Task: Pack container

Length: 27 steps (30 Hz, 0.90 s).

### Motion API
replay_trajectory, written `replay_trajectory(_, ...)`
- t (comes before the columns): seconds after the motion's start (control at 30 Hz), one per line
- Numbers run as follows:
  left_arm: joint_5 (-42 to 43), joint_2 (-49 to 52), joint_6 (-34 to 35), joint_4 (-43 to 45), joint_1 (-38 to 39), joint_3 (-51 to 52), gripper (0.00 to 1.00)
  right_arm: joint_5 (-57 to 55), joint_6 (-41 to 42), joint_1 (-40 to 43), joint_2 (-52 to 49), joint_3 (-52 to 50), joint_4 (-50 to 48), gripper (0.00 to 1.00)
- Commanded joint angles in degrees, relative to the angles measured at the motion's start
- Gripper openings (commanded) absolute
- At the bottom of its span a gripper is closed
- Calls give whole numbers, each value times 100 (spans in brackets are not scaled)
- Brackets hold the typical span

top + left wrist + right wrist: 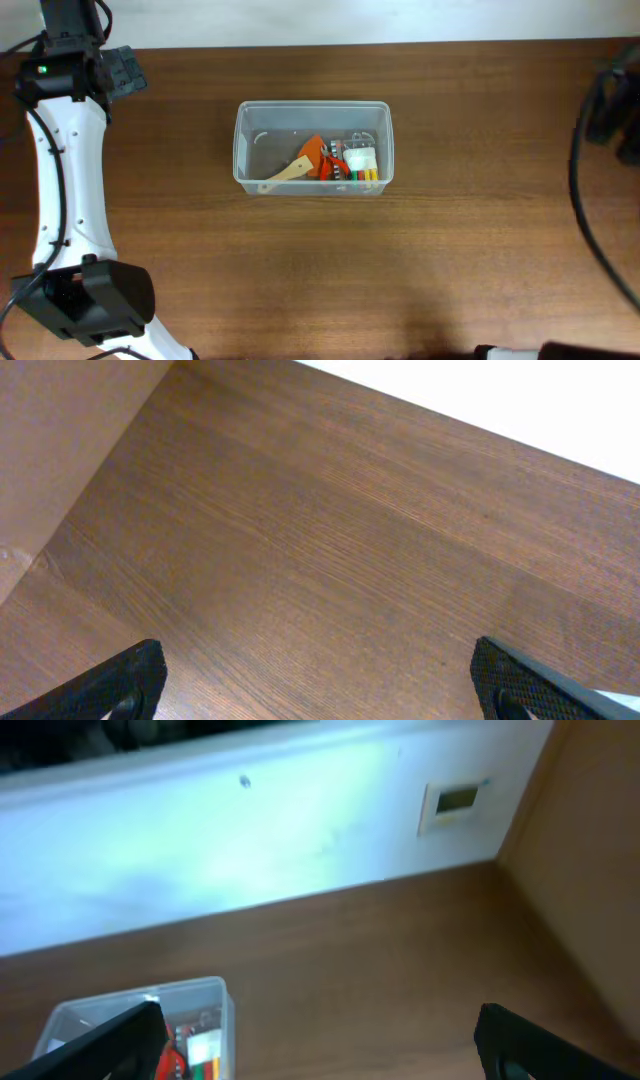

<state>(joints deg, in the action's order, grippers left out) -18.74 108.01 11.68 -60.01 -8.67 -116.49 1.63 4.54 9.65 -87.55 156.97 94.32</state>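
The container (246, 148), a clear rectangular plastic tub, stands in the middle of the wooden table. Inside it lie a wooden spatula (289, 173), an orange piece (314, 156) and a small clear packet of coloured pieces (360, 163). The tub also shows at the lower left of the right wrist view (205, 992). My left gripper (318, 682) is open and empty over bare wood at the far left back of the table (122, 72). My right gripper (320, 1042) is open and empty, away from the tub at the table's right edge.
The left arm's white links (65, 190) run down the left side of the table. Black cables (590, 200) hang along the right side. A white wall (250, 840) with a small panel lies behind the table.
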Motion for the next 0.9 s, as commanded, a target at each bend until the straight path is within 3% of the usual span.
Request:
replay_trajectory(0.0, -55, -50, 70, 9, -13, -39, 99, 74, 24, -31, 461, -195, 0, 99)
replay_trajectory(0.13, -55, -50, 70, 9, -13, -39, 99, -20, 24, -31, 1259, -1172, -70, 99)
replay_trajectory(0.27, -55, -50, 70, 9, -13, -39, 99, -35, 24, -31, 2253, -2837, -590, 99)
replay_trajectory(0.63, -55, -50, 70, 9, -13, -39, 99, 214, 24, -31, 5486, -8769, -4535, 99)
replay_trajectory(0.87, -55, -50, 70, 9, -13, -39, 99, 625, 20, -31, 6767, -11416, -6317, 99)
